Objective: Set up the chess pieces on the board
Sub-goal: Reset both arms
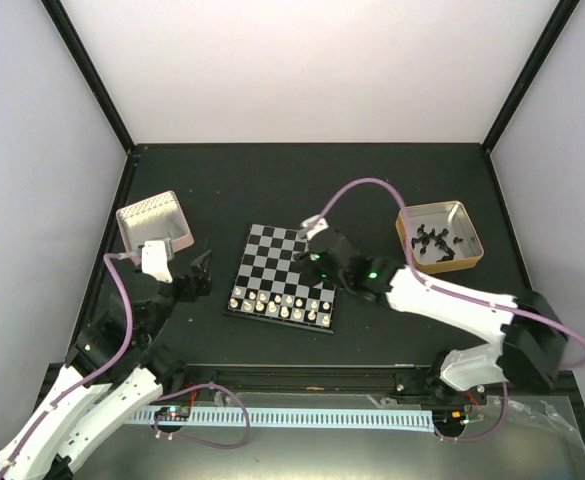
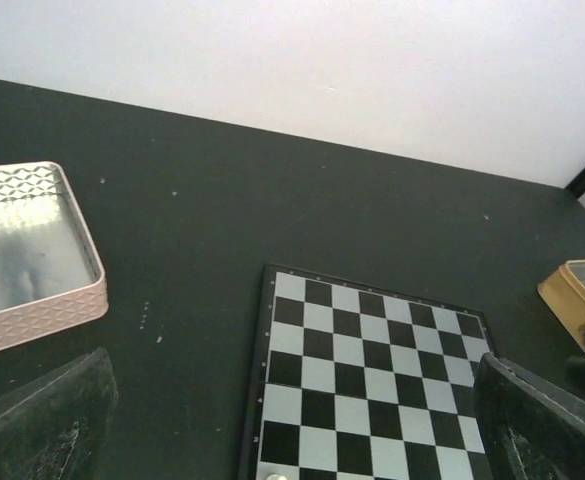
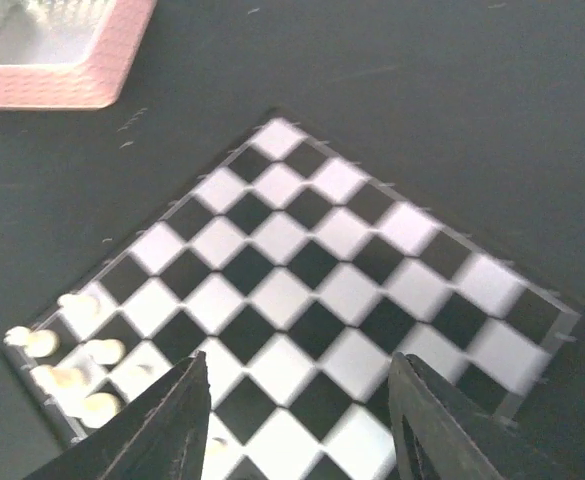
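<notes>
Pieces (image 1: 282,303) sat in the board's (image 1: 284,250) two near rows, so the white setup looked basically done imo. Right gripper (image 3: 297,368) hung over the board's right half, jaws wide apart, nothing in them. Left gripper (image 1: 204,272) was just off the board's left edge, also wide and empty. Next probably just backing off without bumping anything.

The board (image 2: 372,380) lies on the dark table (image 2: 272,200), with one cream-white chess piece (image 2: 272,477) just visible at the board's lower edge. A pink tin (image 2: 42,310) sits well apart to the left, and a tan tin (image 2: 572,295) is cut off by the right frame edge. The left gripper (image 2: 290,400) has its fingers (image 2: 42,420) spread wide, one in each lower corner.
</notes>
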You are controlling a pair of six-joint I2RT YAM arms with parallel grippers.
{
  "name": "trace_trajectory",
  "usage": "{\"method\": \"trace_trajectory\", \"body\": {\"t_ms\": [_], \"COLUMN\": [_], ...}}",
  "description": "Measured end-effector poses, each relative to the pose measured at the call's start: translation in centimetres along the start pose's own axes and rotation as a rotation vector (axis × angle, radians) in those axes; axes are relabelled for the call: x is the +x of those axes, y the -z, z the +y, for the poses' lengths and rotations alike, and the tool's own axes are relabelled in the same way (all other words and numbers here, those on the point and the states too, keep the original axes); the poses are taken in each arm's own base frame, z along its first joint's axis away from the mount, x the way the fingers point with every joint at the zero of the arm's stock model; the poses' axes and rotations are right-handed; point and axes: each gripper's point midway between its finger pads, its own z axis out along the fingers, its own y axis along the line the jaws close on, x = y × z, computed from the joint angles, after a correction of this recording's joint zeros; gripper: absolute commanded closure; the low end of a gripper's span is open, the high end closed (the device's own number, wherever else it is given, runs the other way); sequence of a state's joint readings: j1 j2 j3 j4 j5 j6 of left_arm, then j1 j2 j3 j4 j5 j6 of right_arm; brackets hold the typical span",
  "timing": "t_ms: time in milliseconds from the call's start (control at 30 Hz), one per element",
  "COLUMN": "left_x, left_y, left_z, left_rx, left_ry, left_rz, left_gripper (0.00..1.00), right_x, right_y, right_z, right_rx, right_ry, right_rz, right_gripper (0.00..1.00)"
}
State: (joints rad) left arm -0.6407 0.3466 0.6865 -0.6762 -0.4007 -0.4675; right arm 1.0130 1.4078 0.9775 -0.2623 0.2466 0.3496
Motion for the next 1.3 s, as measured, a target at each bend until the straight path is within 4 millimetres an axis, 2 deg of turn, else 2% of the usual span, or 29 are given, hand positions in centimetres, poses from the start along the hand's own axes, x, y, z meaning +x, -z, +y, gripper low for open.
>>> {"method": "trace_trajectory", "body": {"t_ms": [200, 300, 333, 367, 633, 1033, 1167, 1300], "left_x": [0.6, 0.3, 0.1, -0.2, -3.8, -7.7, -8.0, -8.2], "left_y": [-0.4, -0.3, -0.3, -0.1, 1.8, 5.8, 6.3, 6.5], "left_z": [-0.9, -1.3, -1.4, -1.5, -2.6, -2.3, -2.1, -1.9], "left_rx": [0.036, 0.051, 0.056, 0.063, 0.108, 0.148, 0.148, 0.142], "left_ry": [0.001, 0.002, 0.002, 0.002, -0.015, -0.047, -0.051, -0.048], "left_rz": [0.038, 0.041, 0.039, 0.034, -0.045, -0.198, -0.218, -0.228], "left_gripper": [0.01, 0.01, 0.01, 0.01, 0.01, 0.01, 0.01, 0.01], "right_x": [-0.5, -1.0, -1.2, -1.3, -2.3, -2.4, -2.2, -2.0], "right_y": [6.2, 10.0, 12.1, 12.5, 20.2, 28.2, 29.9, 30.1], "right_z": [-7.1, -10.0, -10.9, -11.0, -13.5, -16.9, -17.6, -17.9], "right_rx": [0.155, 0.224, 0.243, 0.246, 0.301, 0.409, 0.419, 0.433], "right_ry": [-0.124, -0.171, -0.184, -0.184, -0.250, -0.296, -0.322, -0.331], "right_rz": [-0.112, -0.204, -0.256, -0.266, -0.456, -0.673, -0.748, -0.766], "right_gripper": [0.27, 0.15, 0.13, 0.11, 0.03, 0.00, 0.00, 0.00]}}
